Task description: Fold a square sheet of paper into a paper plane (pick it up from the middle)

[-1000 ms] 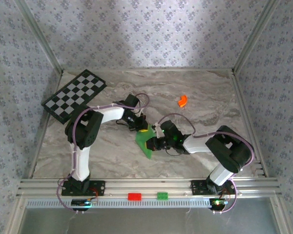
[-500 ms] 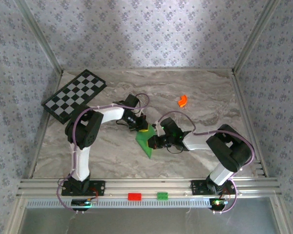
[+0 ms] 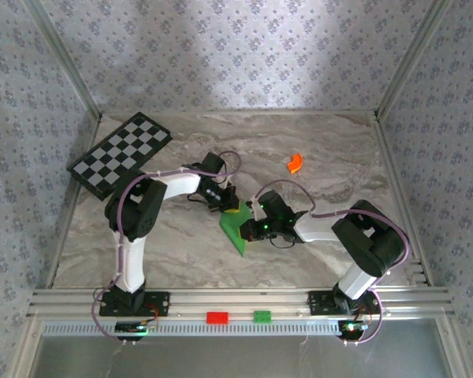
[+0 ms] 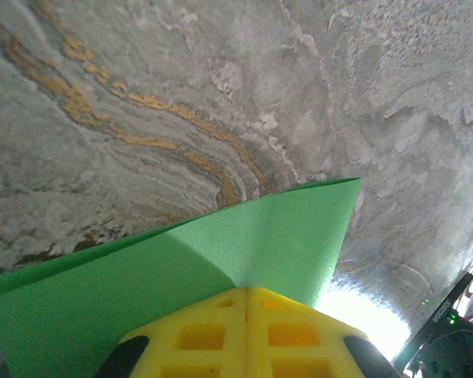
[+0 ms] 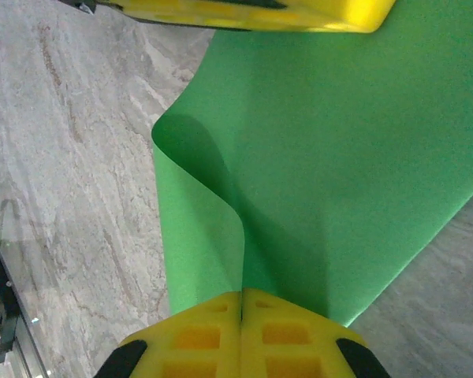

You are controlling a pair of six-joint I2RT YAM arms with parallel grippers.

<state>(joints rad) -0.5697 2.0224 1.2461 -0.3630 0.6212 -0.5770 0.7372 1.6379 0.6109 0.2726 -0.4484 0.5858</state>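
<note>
Pinching from 2 sides, both arms are meeting near the middle of the bench (image 3: pixel 181 236), where the square sheet of paper (image 3: pixel 236 232) is sitting between them as a bright green pointed shape, its narrow end aiming toward the near edge.

The left gripper (image 3: pixel 232 209) is reaching in from the far left and is clamping the sheet's upper edge. In its wrist view the left gripper (image 4: pixel 247 290) is showing yellow fingers (image 4: pixel 197 335) pressed together on the sheet (image 4: pixel 284 236), which is spreading away from them with 1 crease line running out from the fingertips.

The right gripper (image 3: pixel 251 228) is coming in from the right and is gripping the sheet's right edge. Seen from its wrist, the right gripper (image 5: pixel 242 293) is likewise squeezing flat against the green paper (image 5: pixel 347 157), and the paper is bulging in a soft curl just left of the fingers. Whether the sheet is touching the bench or hanging clear of it is hard to tell.

Well apart from all this, a checkered board (image 3: pixel 120 153) is lying at the far left corner, an orange curved piece (image 3: pixel 295 162) is resting toward the far right, and a red block (image 3: pixel 217 317) and a green block (image 3: pixel 262 316) are sitting on the near rail (image 3: pixel 79 303).
</note>
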